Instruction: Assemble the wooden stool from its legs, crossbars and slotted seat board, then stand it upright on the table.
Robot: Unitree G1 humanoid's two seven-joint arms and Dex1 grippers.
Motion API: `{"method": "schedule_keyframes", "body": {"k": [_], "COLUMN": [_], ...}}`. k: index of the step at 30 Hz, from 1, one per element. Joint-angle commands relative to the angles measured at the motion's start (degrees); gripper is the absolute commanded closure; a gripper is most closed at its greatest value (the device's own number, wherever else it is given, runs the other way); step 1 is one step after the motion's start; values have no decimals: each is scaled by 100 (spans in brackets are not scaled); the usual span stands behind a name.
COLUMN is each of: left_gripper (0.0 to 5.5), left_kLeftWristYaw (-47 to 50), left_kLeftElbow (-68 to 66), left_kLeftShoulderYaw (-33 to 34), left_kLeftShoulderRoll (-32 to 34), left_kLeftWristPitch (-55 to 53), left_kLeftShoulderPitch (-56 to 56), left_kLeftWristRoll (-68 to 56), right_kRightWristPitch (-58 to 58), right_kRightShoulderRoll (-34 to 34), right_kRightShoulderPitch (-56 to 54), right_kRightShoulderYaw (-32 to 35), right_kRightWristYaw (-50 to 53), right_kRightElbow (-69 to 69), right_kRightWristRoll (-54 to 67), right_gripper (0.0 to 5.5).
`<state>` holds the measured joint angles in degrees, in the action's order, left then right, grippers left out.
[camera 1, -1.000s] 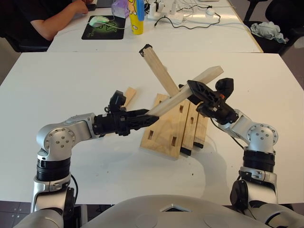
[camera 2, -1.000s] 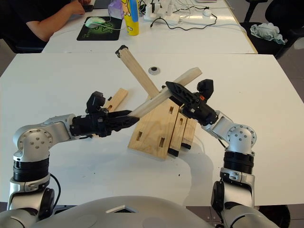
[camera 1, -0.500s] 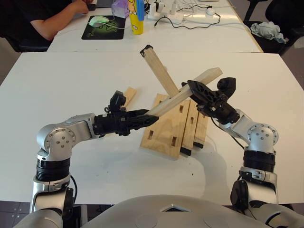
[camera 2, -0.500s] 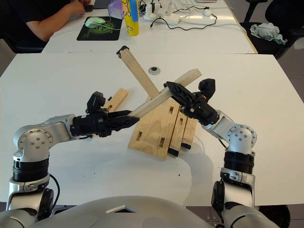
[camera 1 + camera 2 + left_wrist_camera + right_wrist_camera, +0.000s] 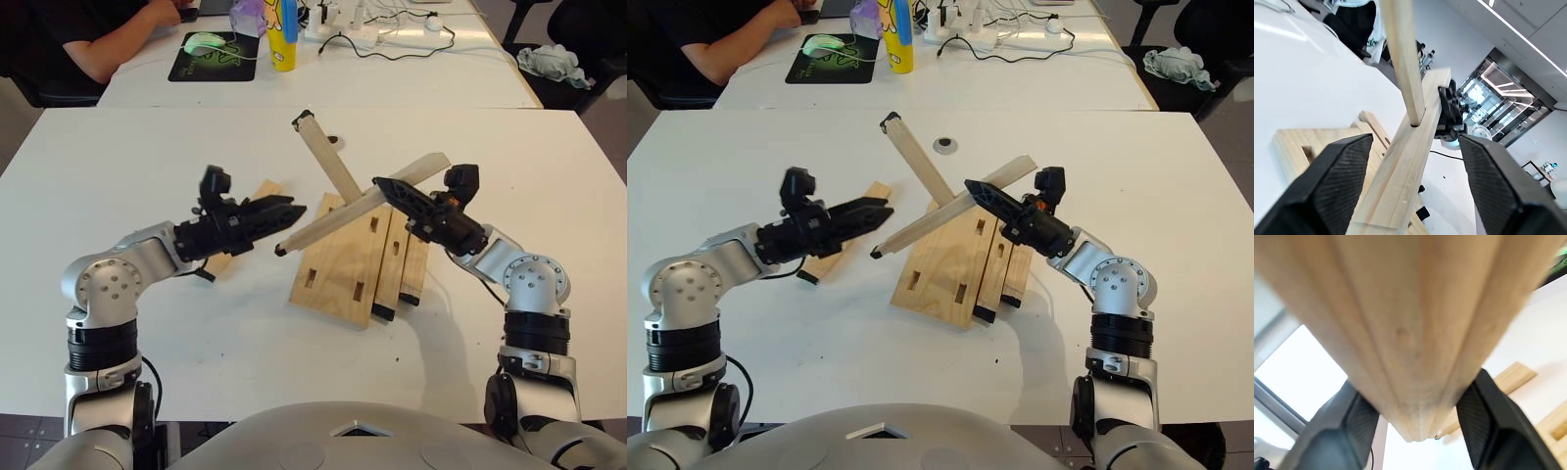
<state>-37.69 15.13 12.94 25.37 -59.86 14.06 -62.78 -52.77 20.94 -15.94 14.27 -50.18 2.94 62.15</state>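
My right gripper (image 5: 394, 193) is shut on a long wooden leg (image 5: 333, 217), held slanted above the table with its low end free in the air. A thinner crossbar (image 5: 328, 157) sticks up out of that leg near the grip. In the right wrist view the leg (image 5: 1400, 333) passes between both fingers (image 5: 1359, 421). My left gripper (image 5: 291, 207) hangs open just left of the leg's low end, apart from it. Its wrist view looks along the leg (image 5: 1405, 166) to the crossbar (image 5: 1403, 54). The slotted seat board (image 5: 338, 264) lies flat beside further legs (image 5: 397, 264).
A short loose wooden piece (image 5: 265, 189) lies under my left gripper. A small dark round object (image 5: 943, 145) sits behind the crossbar. The table behind carries a mouse pad (image 5: 211, 59), a yellow bottle (image 5: 283, 34) and cables. White tabletop lies free at front and far left.
My left gripper has let go of the leg's low end, opened and drawn back to the left. The leg, still held by my right gripper, has dipped slightly.
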Motion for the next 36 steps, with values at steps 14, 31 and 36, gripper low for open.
{"method": "schedule_keyframes", "body": {"k": [14,31,36], "left_gripper": [229,229,229], "left_kLeftWristYaw": [-518,-1665,-2011], "left_kLeftElbow": [818,-36,-463], "left_kLeftShoulderYaw": [-1166,-4151,-4512], "left_kLeftShoulderRoll": [713,831,511], "left_kLeftWristPitch": [1671,5257,5619], "left_kLeftShoulderPitch": [-1383,-326,30], "left_kLeftWristRoll": [2024,5827,6002], "right_kRightWristPitch": [-1024,-613,-318], "right_kRightShoulderRoll": [1920,2584,2380], "right_kRightShoulderPitch": [375,-178,-538], "right_kRightShoulderYaw": [1019,966,957], "right_kRightWristYaw": [-783,-1498,-1460], "right_kRightElbow": [-260,977,1545], "right_kRightWristRoll": [515,-156,-400], "right_gripper": [337,337,337]}}
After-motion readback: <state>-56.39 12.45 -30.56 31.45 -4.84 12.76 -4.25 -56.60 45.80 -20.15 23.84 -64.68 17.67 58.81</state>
